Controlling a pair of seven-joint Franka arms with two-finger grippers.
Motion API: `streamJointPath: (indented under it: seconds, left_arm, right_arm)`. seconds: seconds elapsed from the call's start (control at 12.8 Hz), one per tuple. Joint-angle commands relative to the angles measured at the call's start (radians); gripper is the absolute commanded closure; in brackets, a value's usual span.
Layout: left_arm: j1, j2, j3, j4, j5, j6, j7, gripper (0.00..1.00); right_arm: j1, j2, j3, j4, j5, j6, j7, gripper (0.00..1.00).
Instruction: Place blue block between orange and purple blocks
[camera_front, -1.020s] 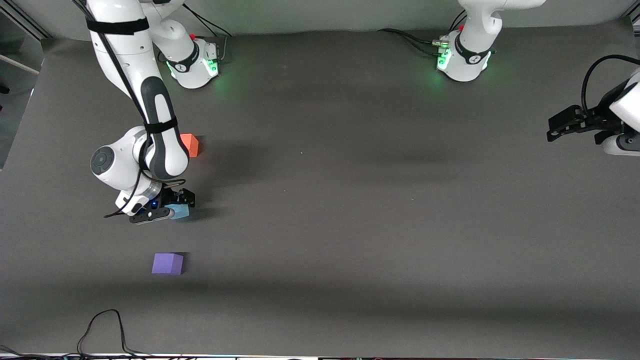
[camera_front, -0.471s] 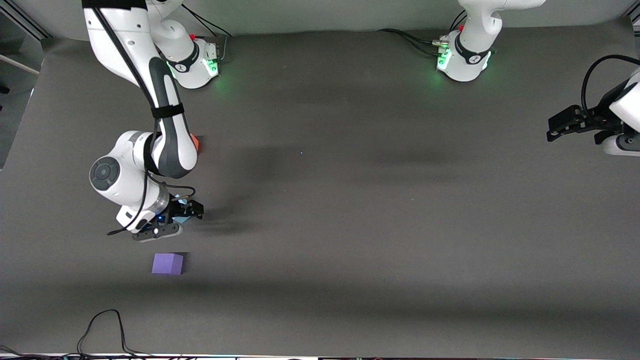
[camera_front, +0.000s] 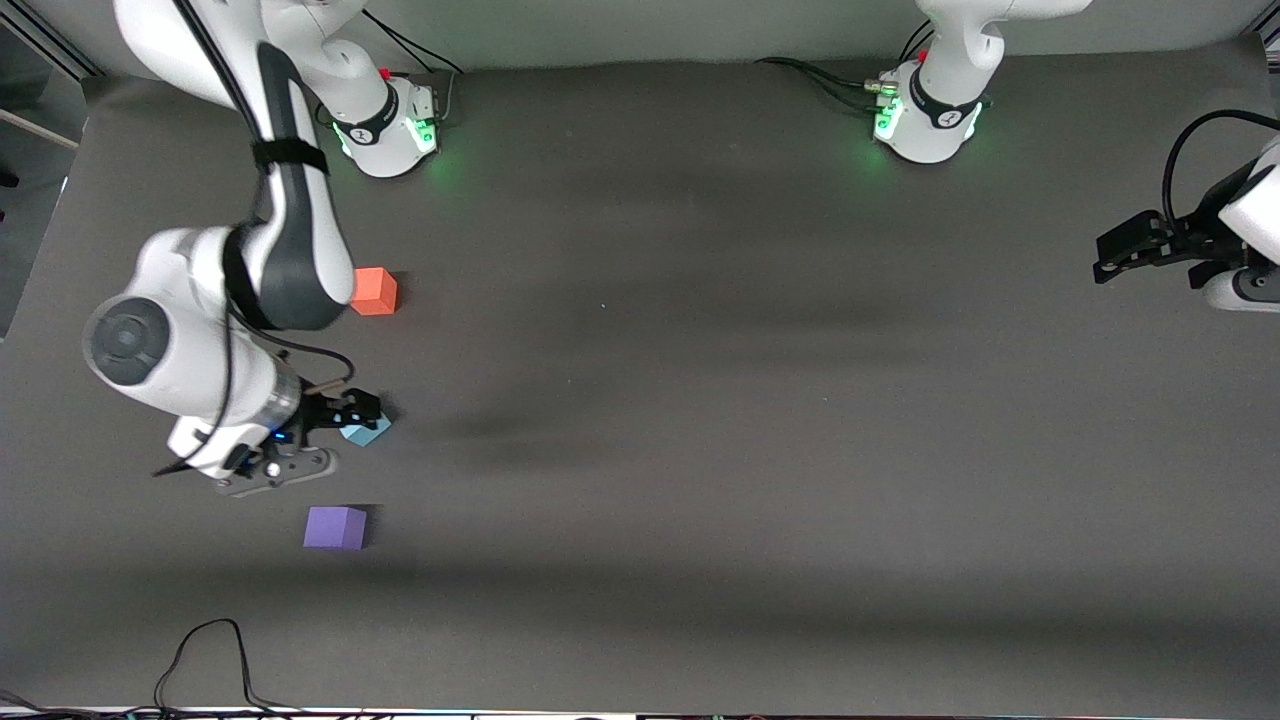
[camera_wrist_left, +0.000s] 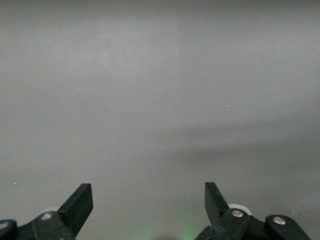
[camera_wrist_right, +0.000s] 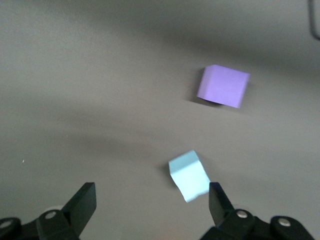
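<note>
With the blue block (camera_front: 367, 432) lying free between the orange block (camera_front: 375, 291) and the purple block (camera_front: 335, 527), the right end effector (camera_front: 352, 411), its fingers spread and empty, should rise straight up without touching the block, while the left end effector (camera_front: 1122, 251), also spread, waits at its end of the bench (camera_front: 760, 420).

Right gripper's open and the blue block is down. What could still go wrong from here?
1. The right gripper is rising open, well clear of the blue block; coming back down may knock it out of place.
2. The blue block lies turned at an angle to the purple block and sits nearer to it than to the orange block, so the spacing may be judged uneven.

The left gripper waits at its end of the table.
</note>
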Motion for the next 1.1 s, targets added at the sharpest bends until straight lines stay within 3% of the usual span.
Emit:
streamJointPath:
  seconds: [0.0, 0.16, 0.39, 0.78, 0.86, 1.02]
  left_arm:
    - [0.009, -0.018, -0.009, -0.012, -0.011, -0.003, -0.014, 0.00]
    - [0.009, -0.018, -0.009, -0.012, -0.011, -0.003, -0.014, 0.00]
    - [0.007, -0.018, -0.009, -0.012, -0.011, -0.001, -0.014, 0.00]
    - [0.007, -0.018, -0.009, -0.012, -0.011, 0.000, -0.013, 0.00]
    - [0.007, -0.018, -0.009, -0.012, -0.011, -0.001, -0.013, 0.00]
    - [0.006, -0.018, -0.009, -0.012, -0.011, 0.000, -0.013, 0.00]
  right_arm:
    - [-0.112, -0.134, 0.120, 0.012, -0.110, -0.072, 0.034, 0.00]
    - [-0.209, -0.202, 0.243, 0.009, -0.184, -0.115, 0.033, 0.00]
    - [-0.313, -0.271, 0.353, 0.004, -0.195, -0.167, 0.036, 0.00]
    - [-0.683, -0.380, 0.749, -0.020, -0.262, -0.299, 0.184, 0.00]
    - [-0.737, -0.398, 0.792, -0.025, -0.262, -0.302, 0.187, 0.00]
    - [-0.789, -0.409, 0.812, -0.025, -0.262, -0.340, 0.184, 0.00]
